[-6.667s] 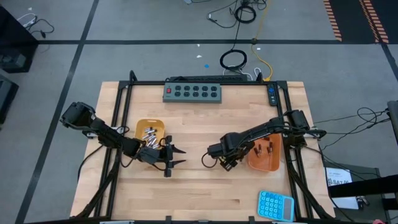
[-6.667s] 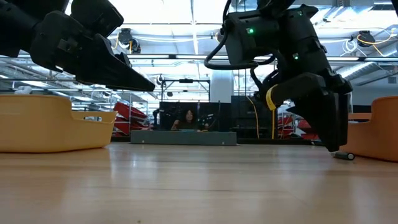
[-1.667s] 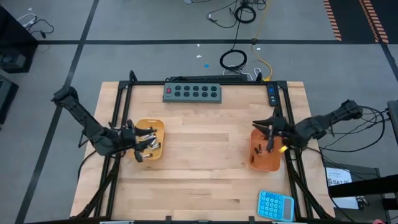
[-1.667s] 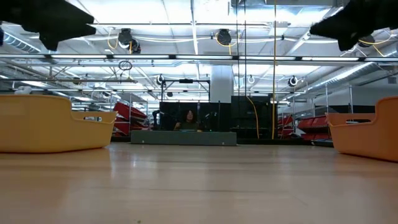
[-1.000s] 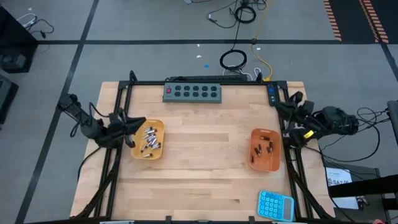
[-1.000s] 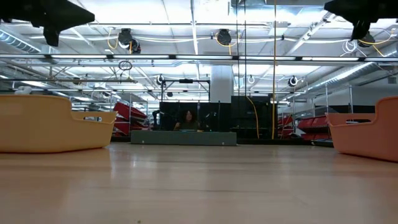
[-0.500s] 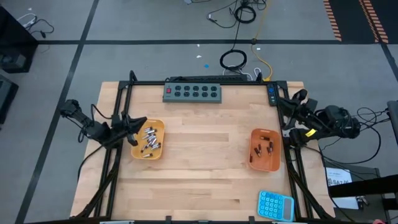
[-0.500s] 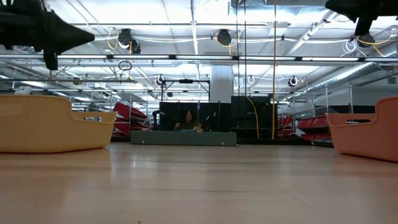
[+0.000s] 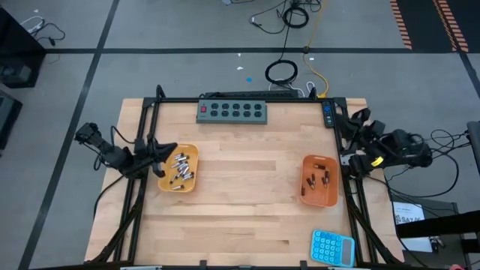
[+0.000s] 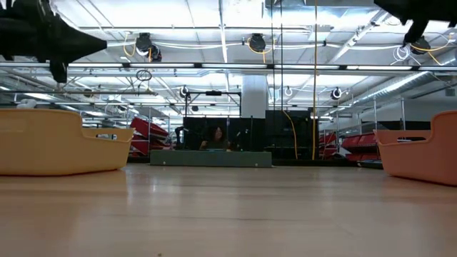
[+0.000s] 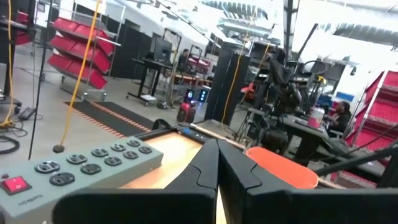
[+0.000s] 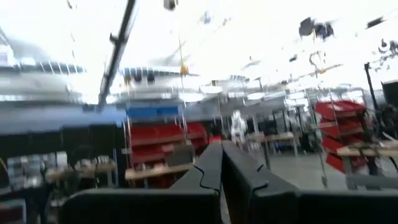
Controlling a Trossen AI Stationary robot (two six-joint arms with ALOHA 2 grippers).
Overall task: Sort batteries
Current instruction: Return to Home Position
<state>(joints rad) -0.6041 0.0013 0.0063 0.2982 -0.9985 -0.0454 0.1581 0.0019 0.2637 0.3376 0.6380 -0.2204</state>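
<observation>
Several silver batteries lie in the yellow-orange tray on the table's left. A few dark batteries lie in the orange tray on the right. My left gripper hangs shut over the left tray's far left corner, high above it in the low view, and holds nothing. In its wrist view the fingers meet. My right gripper is shut and empty, drawn back over the table's right rail and raised. Its wrist view shows the fingers pointing into the room.
A grey power strip lies along the far edge. A blue calculator sits at the near right corner. Black frame rails run down both sides. Bare wood lies between the trays. A person sits far behind the table.
My left gripper has risen above the left tray's far corner. The trays and batteries have stayed where they were.
</observation>
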